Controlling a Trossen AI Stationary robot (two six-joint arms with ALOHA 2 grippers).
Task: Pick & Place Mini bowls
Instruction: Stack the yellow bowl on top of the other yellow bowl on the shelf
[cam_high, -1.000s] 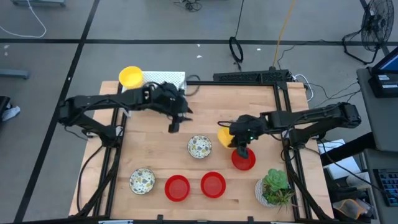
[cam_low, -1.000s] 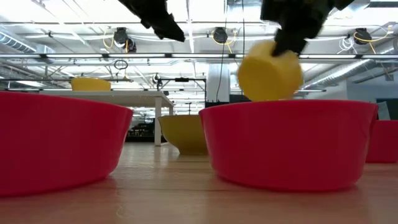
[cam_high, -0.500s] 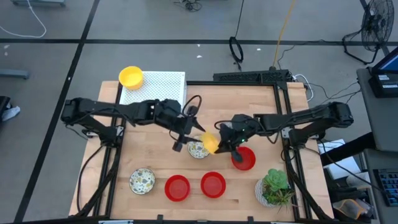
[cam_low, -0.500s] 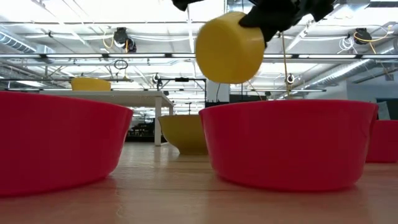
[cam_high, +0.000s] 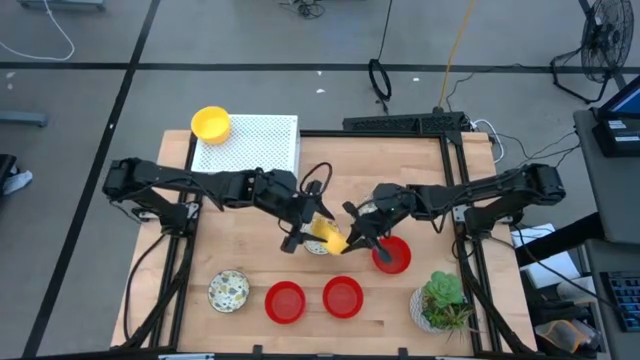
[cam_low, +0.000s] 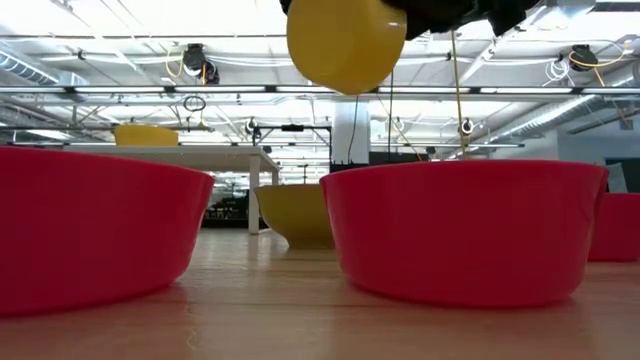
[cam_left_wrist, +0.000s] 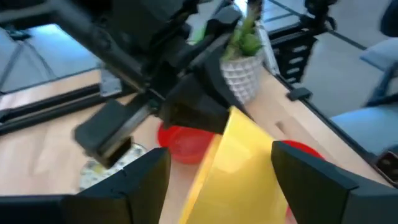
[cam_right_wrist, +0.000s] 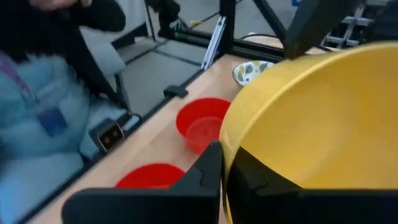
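A yellow mini bowl (cam_high: 328, 237) hangs tipped above the table's middle, over a patterned mini bowl (cam_high: 316, 246) that it partly hides. My right gripper (cam_high: 352, 240) is shut on it from the right. My left gripper (cam_high: 308, 228) comes from the left and stands open, one finger (cam_left_wrist: 143, 180) on each side of the yellow bowl (cam_left_wrist: 239, 168); I cannot tell whether they touch it. On the table stand three red bowls (cam_high: 285, 302) (cam_high: 343, 296) (cam_high: 392, 256) and a second patterned bowl (cam_high: 228, 290). My right gripper pinches the yellow bowl's wall at its rim (cam_right_wrist: 225, 163), one finger (cam_right_wrist: 261, 180) inside the hollow and one (cam_right_wrist: 202, 180) outside. The fingers come nearly level from the table's right side. The bowl is lifted clear and tipped, its mouth turned toward the right gripper.
Another yellow bowl (cam_high: 210, 124) sits at the far left on the corner of a white perforated board (cam_high: 250, 143). A potted plant (cam_high: 440, 302) stands at the near right corner. The low view shows the yellow outside of a patterned bowl (cam_low: 295, 215) on the table behind the red ones.
My right gripper has carried the yellow bowl toward the table's left and a little higher, rolling its wrist, so the bowl has tipped over. My left gripper has swung from the far left toward the table's middle and now straddles the bowl.
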